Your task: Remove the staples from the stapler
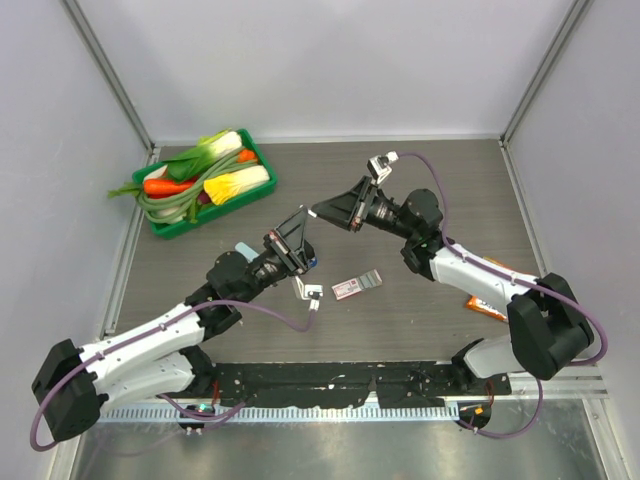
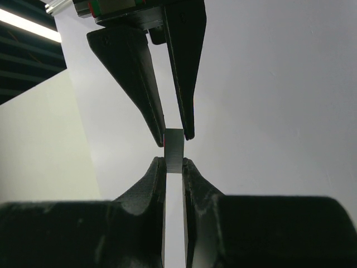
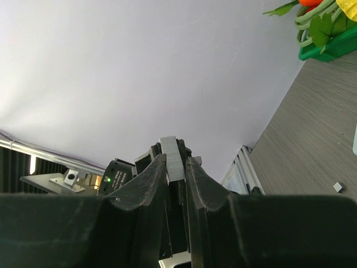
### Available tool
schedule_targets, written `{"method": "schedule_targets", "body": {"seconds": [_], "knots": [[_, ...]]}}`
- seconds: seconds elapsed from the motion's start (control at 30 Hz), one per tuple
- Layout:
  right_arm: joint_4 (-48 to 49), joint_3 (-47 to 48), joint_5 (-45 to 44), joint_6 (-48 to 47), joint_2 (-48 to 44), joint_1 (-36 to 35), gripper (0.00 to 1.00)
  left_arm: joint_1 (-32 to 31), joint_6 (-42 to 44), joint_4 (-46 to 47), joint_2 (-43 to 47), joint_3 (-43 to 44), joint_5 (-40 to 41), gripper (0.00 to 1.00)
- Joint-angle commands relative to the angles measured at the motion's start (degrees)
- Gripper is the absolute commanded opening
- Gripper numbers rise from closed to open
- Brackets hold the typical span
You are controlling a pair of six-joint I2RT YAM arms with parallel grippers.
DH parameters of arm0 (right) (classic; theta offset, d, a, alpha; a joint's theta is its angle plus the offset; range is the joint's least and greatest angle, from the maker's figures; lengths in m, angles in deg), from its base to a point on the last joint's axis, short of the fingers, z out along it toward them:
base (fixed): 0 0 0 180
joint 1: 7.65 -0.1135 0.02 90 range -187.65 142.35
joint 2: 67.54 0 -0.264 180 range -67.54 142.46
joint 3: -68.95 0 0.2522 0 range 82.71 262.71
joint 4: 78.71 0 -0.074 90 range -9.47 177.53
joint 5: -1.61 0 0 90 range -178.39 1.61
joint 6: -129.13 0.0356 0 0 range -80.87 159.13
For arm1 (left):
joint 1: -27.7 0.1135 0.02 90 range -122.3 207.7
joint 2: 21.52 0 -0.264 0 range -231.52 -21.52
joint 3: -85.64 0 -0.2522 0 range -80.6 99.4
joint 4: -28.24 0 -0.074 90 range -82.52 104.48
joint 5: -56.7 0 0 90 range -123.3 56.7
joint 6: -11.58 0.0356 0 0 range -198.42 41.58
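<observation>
A short silvery-grey strip of staples point(image 2: 174, 149) is held in the air by my left gripper. My left gripper point(image 2: 174, 163) is shut on its one end, and my right gripper point(image 2: 174, 137) comes from the side, still part open around its other end. In the right wrist view the strip point(image 3: 170, 151) sits between my right gripper's point(image 3: 177, 163) black fingers, with the left gripper's fingers behind it. In the top view the two grippers meet tip to tip, left point(image 1: 303, 216) and right point(image 1: 318, 211), above the table's middle. The small white thing below them is my left gripper's camera.
A flat red, white and grey packet point(image 1: 357, 285) lies right of the left gripper's camera. A light blue object point(image 1: 243, 248) lies by the left arm. A green tray point(image 1: 160, 222) of vegetables stands at the back left. An orange packet point(image 1: 485, 305) lies under the right arm.
</observation>
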Motion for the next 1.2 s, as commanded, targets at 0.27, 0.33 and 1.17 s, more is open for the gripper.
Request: {"method": "schedule_targets", "body": {"seconds": [0.27,0.33,1.17], "knots": [[7.73,-2.29,0.97,2.75,-2.09,-0.25,0.3,-0.08,-0.46,0.45,2.08,1.62,1.48,0.0],[7.29,-2.2,1.23,2.39,-2.27,-0.25,0.3,-0.08,-0.46,0.19,2.34,1.62,1.22,0.0],[13.0,2.01,9.49,2.48,0.81,-0.16,0.37,-0.08,-2.21,-6.23,8.05,0.65,-6.51,0.0]]}}
